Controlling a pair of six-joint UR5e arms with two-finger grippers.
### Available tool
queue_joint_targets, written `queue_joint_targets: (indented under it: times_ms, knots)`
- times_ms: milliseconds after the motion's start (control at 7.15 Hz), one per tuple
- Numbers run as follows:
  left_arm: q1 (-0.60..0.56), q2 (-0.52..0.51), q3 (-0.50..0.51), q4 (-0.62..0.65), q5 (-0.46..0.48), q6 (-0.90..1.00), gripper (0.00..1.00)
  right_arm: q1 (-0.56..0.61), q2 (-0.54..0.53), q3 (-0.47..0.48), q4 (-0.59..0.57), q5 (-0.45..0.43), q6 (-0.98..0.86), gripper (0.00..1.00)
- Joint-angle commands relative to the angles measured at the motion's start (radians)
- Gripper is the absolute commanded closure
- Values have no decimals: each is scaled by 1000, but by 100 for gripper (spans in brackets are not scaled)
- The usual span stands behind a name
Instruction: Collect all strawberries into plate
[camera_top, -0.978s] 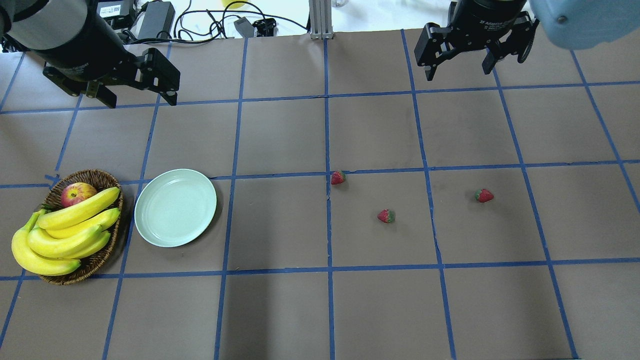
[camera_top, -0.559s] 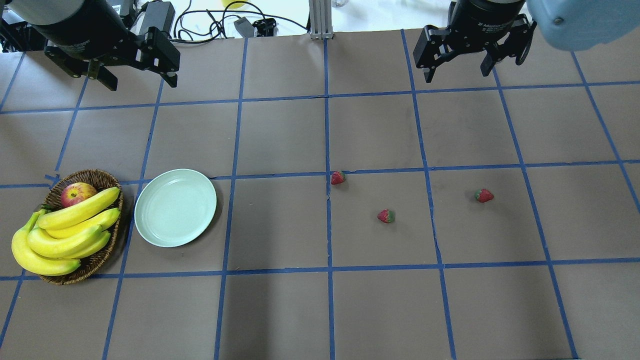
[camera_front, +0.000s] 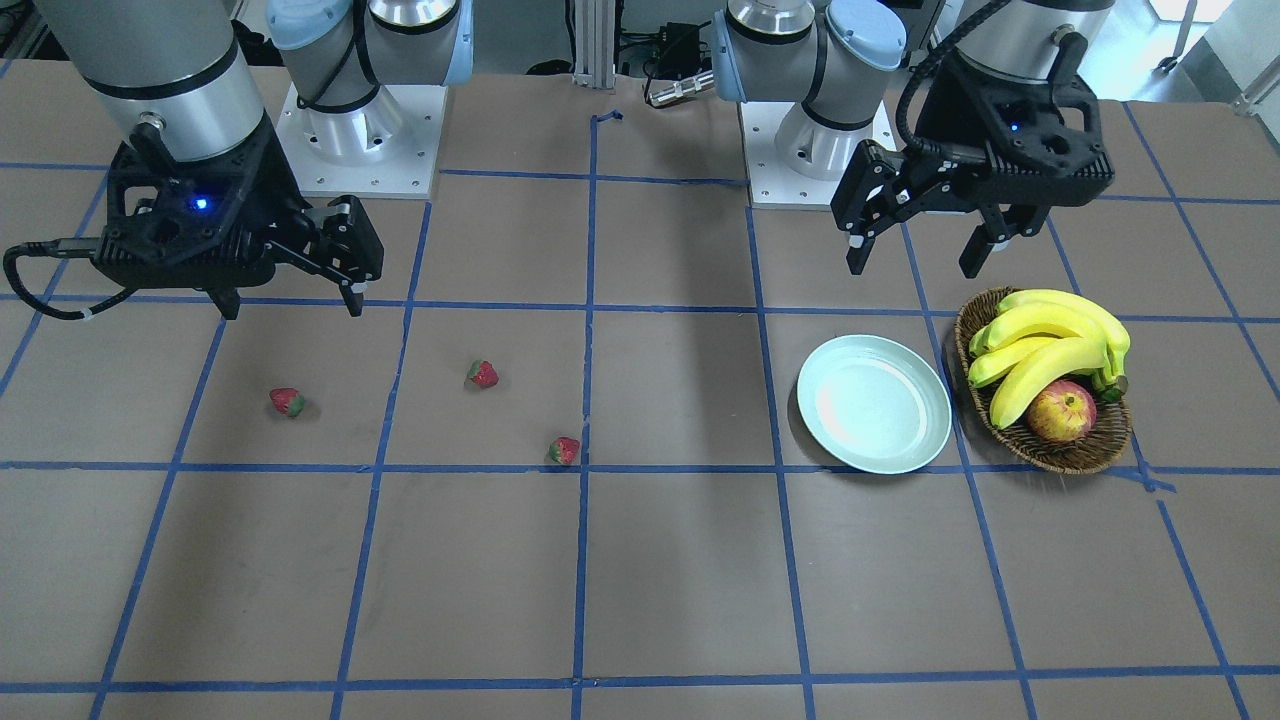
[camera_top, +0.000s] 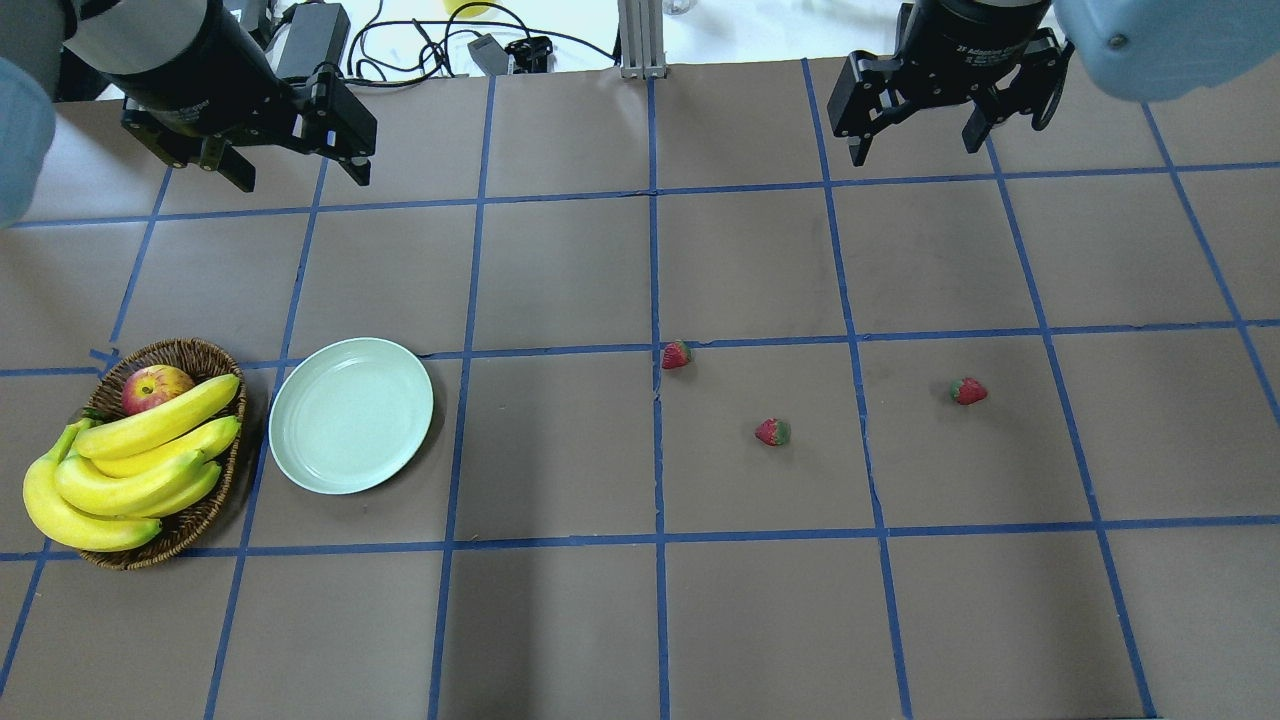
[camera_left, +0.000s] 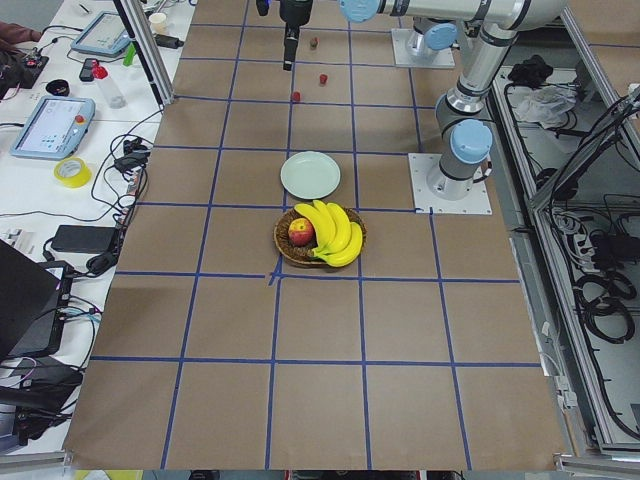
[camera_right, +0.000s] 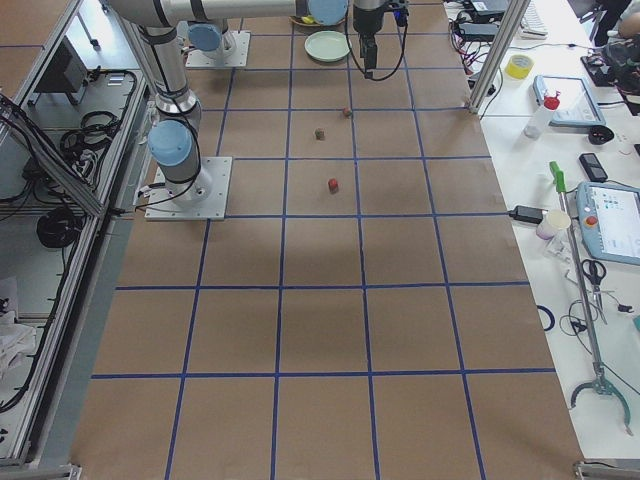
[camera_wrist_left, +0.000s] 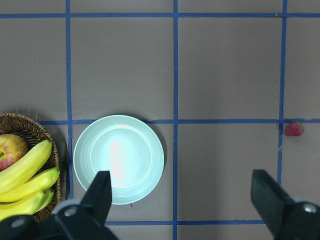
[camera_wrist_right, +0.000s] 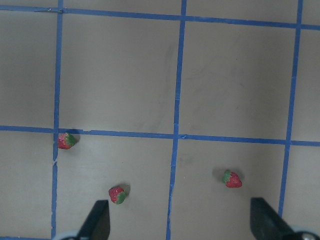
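Observation:
Three small red strawberries lie apart on the brown table right of centre: one (camera_top: 676, 354), one (camera_top: 772, 432) and one (camera_top: 968, 391). All three show in the right wrist view, the first (camera_wrist_right: 66, 141), the second (camera_wrist_right: 118, 194), the third (camera_wrist_right: 232, 178). The empty pale mint plate (camera_top: 350, 415) sits at the left; it also shows in the left wrist view (camera_wrist_left: 118, 159). My left gripper (camera_top: 300, 178) is open and empty, high over the far left, away from the plate. My right gripper (camera_top: 916, 150) is open and empty, high over the far right, away from the strawberries.
A wicker basket (camera_top: 200, 350) with bananas (camera_top: 130, 460) and an apple (camera_top: 155, 387) stands just left of the plate. Cables and a power brick (camera_top: 310, 35) lie beyond the table's far edge. Blue tape lines grid the table.
My left gripper has moved toward the far edge and a little to the right. The right gripper has barely shifted. The strawberries and the plate have not moved.

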Motion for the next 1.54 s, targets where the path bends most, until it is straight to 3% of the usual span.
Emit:
queue_joint_targets:
  times_ms: [0,280,559,978,1398]
  knots:
    - [-1,1,-9,11,-1,1,0,-1,-9,-1,8,0,2,0]
    - [-3,10,-10,11,-2,1,0,2,15,4,26,21,1,1]
    - [-3,10,-9,13,-1,1,0,114,122,19,-10,40,75,1]
    - [-3,10,-10,13,-2,-1,0,206,333,41,-240,76,230,2]
    - [-3,10,-10,13,-2,-1,0,260,414,192,-487,118,385,4]
